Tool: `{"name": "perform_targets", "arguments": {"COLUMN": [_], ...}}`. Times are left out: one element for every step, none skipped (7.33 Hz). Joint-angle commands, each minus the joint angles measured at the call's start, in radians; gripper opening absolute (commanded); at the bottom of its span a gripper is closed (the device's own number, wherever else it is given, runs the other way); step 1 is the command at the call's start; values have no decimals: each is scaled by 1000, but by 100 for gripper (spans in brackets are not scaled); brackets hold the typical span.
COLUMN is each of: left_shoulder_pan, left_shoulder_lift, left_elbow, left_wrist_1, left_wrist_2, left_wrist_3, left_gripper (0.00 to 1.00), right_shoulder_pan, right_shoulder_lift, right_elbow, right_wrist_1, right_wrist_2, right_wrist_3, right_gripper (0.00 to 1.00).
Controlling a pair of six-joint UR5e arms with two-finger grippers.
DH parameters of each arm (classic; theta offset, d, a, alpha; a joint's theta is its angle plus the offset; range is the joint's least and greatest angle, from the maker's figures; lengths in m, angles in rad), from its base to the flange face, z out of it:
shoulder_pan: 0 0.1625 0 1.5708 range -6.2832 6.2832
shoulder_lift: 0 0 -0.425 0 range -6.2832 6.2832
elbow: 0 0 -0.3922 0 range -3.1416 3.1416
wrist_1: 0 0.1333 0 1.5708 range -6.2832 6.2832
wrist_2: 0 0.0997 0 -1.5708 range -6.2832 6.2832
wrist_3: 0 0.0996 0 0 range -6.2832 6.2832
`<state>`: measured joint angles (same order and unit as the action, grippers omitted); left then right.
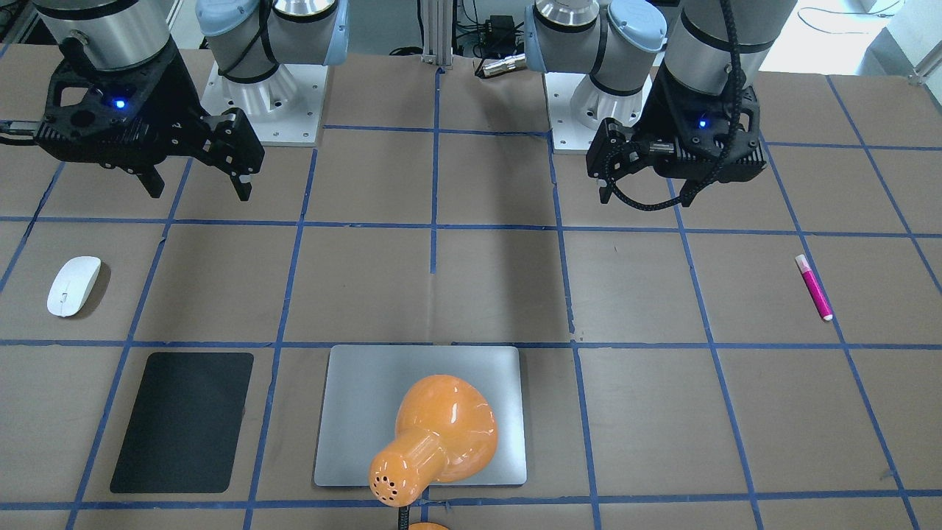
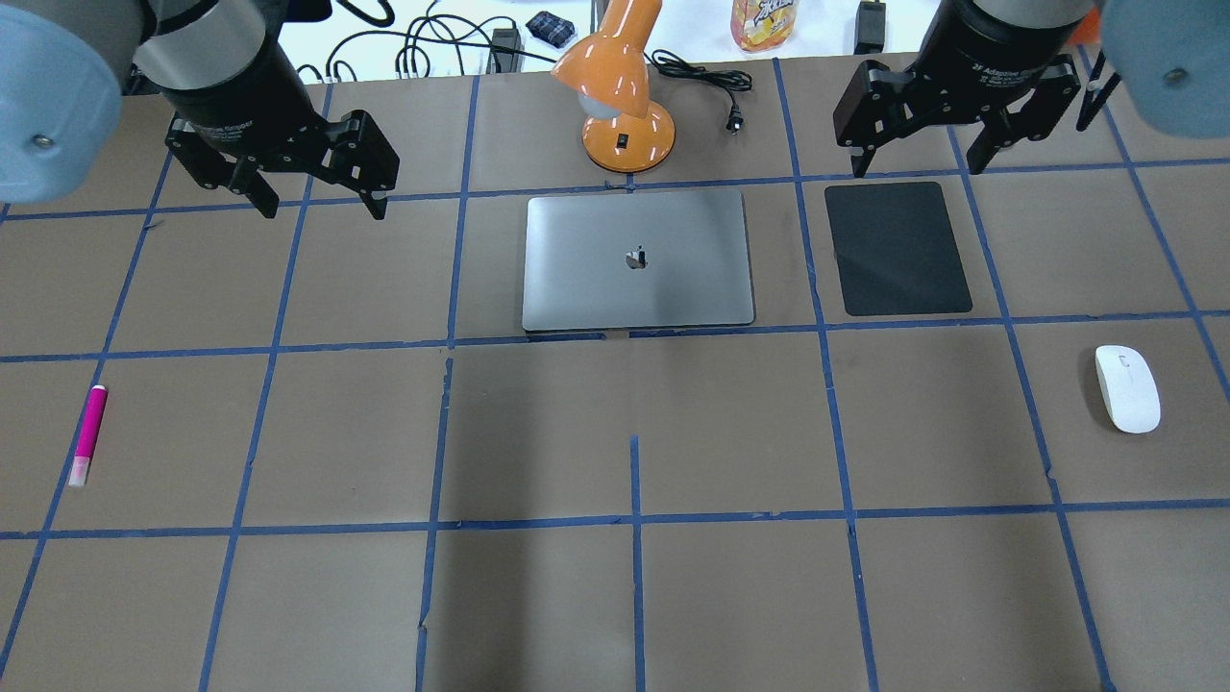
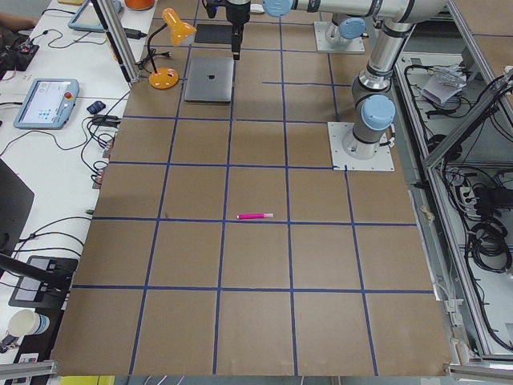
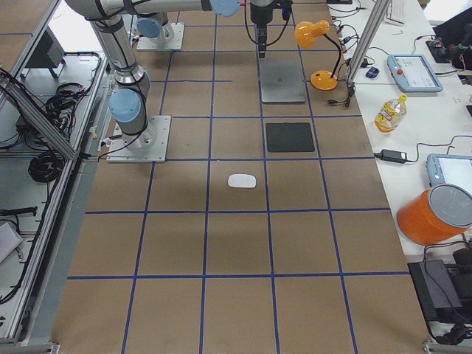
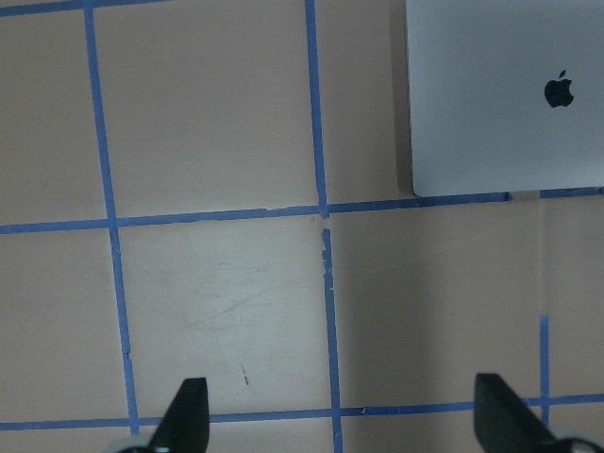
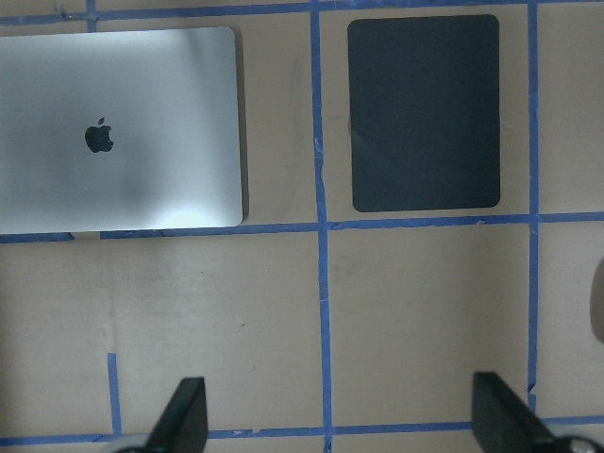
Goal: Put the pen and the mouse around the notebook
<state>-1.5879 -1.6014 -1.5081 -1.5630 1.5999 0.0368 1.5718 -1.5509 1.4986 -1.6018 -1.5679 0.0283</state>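
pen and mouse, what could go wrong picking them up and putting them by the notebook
1. The pen is slim and flat on the table; the open left gripper may nudge or roll it instead of gripping it.
2. The mouse is smooth and rounded, so it might slip from the right gripper.
3. The orange lamp stands close behind the notebook; an arm placing there could bump it.

Overhead view looks forward and down over the tabletop (image 2: pixel 538 432); front view faces back from the opposite side, steeply down. Two side views look along the tabletop from either end, far off. Both wrist views look straight down from close up, each catching the notebook (image 5: pixel 505 94), shared with every fixed view.
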Motion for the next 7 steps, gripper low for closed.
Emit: {"name": "perform_targets", "arguments": {"left_shoulder_pan": [0, 0, 0, 0, 0, 12, 19], "left_shoulder_lift": [-2, -5, -5, -2, -3, -8, -5], "left_elbow": [0, 2, 3, 0, 0, 2, -1], "left_wrist_1": [0, 1, 3, 3, 3, 4, 3], "left_wrist_2": [0, 0, 0, 0, 0, -3, -4], "left_wrist_3": [0, 0, 0, 0, 0, 2, -1], "left_gripper": [100, 100, 100, 100, 100, 100, 100], "right_shoulder_pan": [2, -3, -16, -53, -135, -247, -359], "right_shoulder_lift": [-1, 0, 2, 3, 2, 11, 47], "right_elbow": [2, -4, -9, -11, -8, 8, 20], "right_wrist_1": [0, 0, -1, -3, 0, -12, -29], "right_wrist_2": [2, 0, 0, 37, 66, 69, 65], "right_wrist_3": [1, -5, -19, -63, -83, -108, -169], "right_gripper": [100, 100, 100, 100, 100, 100, 100]}}
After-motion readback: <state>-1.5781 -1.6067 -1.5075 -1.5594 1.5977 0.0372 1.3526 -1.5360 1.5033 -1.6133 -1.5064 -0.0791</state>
